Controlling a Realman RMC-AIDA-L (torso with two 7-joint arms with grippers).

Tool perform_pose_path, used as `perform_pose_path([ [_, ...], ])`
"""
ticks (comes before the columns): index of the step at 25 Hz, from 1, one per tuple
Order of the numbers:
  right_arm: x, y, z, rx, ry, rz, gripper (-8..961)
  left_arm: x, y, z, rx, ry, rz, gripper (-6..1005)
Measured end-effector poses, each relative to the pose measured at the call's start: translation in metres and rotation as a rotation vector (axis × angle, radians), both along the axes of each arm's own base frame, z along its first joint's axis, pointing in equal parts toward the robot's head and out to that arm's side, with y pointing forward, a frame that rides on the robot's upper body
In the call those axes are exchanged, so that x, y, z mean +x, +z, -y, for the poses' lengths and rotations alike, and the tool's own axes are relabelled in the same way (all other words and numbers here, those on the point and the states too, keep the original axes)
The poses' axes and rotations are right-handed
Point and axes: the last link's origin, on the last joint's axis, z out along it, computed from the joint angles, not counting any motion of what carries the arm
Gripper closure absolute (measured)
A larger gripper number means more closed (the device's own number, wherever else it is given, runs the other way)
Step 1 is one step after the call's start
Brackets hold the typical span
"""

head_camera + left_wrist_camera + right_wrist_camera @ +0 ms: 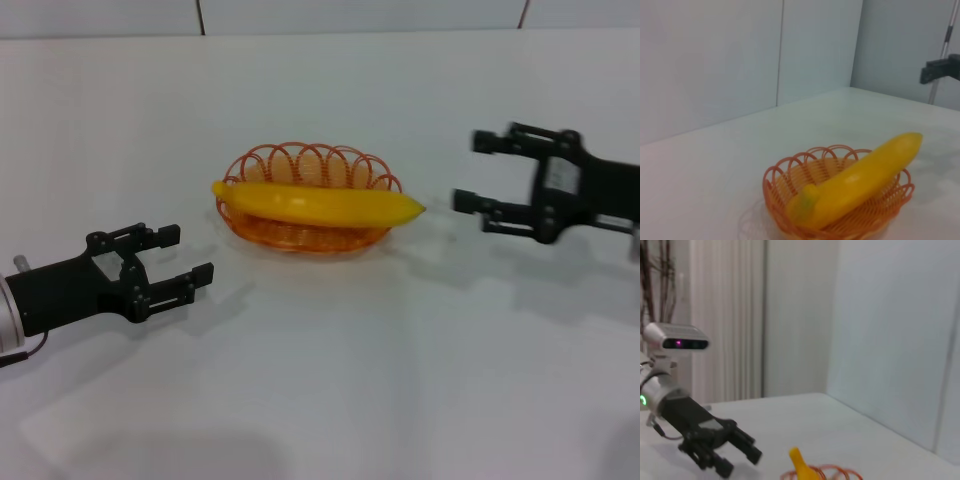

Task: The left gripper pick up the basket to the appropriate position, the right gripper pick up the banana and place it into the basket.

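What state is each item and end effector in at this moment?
banana: lying across the basket, both ends past the rim, not held.
basket: upright on the table, not held, holding the banana.
left end effector: open, empty, low on the basket's left, apart from it.
right end effector: open, empty, on the basket's right, clear of the banana.
table: white, bearing the basket.

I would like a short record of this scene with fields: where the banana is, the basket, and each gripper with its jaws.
banana: lies across the basket, both ends over the rim
basket: on the white table, upright, between the arms
left gripper: beside the basket on the robot's left, jaws open, holds nothing
right gripper: to the right of the basket, jaws open, holds nothing
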Motion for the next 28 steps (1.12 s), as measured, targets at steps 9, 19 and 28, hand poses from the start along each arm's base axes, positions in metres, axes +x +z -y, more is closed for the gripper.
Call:
perform_pose_path([
  [9, 0.029, -0.006, 0.023, 0.013, -0.033, 0.091, 194, -0.003, 0.001, 0.002, 0.008, 0.001, -0.002, 268],
  [19, 0.029, -0.015, 0.022, 0.021, -0.03, 0.114, 194, -0.003, 0.0, 0.003, 0.009, 0.002, -0.002, 268],
  [28, 0.024, -0.019, 0.018, 0.017, -0.023, 0.105, 194, -0.001, 0.0, 0.001, 0.008, -0.003, -0.001, 268],
])
